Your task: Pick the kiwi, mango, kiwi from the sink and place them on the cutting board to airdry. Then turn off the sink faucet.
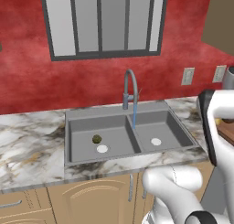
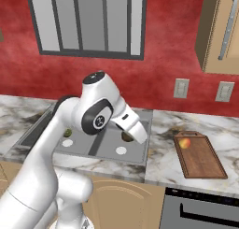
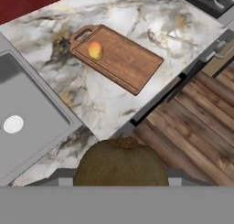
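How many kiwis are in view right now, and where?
2. One olive-green round kiwi lies in the grey sink's left basin; one brown round kiwi is held in the gripper.

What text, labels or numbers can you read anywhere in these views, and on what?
None: no readable text, brand, number or sign in any view.
The cutting board, the mango on it, the sink, the sink faucet and the wall outlets carry no markings.
The kiwi in the hand is plain too.
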Tool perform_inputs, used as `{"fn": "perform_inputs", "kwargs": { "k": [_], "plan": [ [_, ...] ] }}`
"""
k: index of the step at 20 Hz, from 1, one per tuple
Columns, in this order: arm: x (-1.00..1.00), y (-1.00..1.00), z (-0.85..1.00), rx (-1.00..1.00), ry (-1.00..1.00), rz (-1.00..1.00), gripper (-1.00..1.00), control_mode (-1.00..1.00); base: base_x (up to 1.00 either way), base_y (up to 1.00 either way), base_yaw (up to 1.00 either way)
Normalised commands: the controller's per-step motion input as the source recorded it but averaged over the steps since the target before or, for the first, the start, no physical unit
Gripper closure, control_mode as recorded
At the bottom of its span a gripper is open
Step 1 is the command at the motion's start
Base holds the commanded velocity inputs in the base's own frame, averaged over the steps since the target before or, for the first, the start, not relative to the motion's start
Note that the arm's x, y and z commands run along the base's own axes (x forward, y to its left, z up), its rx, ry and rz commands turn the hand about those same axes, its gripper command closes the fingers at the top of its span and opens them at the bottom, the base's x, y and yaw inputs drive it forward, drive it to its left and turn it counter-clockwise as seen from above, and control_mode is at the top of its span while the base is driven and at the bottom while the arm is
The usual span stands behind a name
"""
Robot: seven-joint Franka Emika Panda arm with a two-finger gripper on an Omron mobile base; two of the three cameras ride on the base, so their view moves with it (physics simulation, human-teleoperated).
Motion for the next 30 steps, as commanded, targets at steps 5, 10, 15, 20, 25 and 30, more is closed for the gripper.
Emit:
{"fn": "perform_inputs", "kwargs": {
  "k": [5, 10, 15, 20, 25, 30],
  "plan": [
    [0.2, -0.49, -0.03, 0.0, 0.0, -0.01, 1.0, -1.0, 0.0, 0.0, 0.0],
    [0.21, -0.5, -0.03, 0.0, 0.0, 0.0, 1.0, -1.0, 0.0, 0.0, 0.0],
    [0.15, -0.46, -0.06, 0.0, -0.01, 0.0, 1.0, -1.0, 0.0, 0.0, 0.0],
    [0.21, -0.31, -0.07, 0.01, -0.03, 0.02, 1.0, -1.0, 0.0, 0.0, 0.0],
    [0.24, -0.23, -0.07, 0.02, -0.02, 0.04, 1.0, -1.0, 0.0, 0.0, 0.0],
    [0.15, -0.24, 0.0, 0.06, -0.03, 0.07, 1.0, -1.0, 0.0, 0.0, 0.0]
  ]
}}
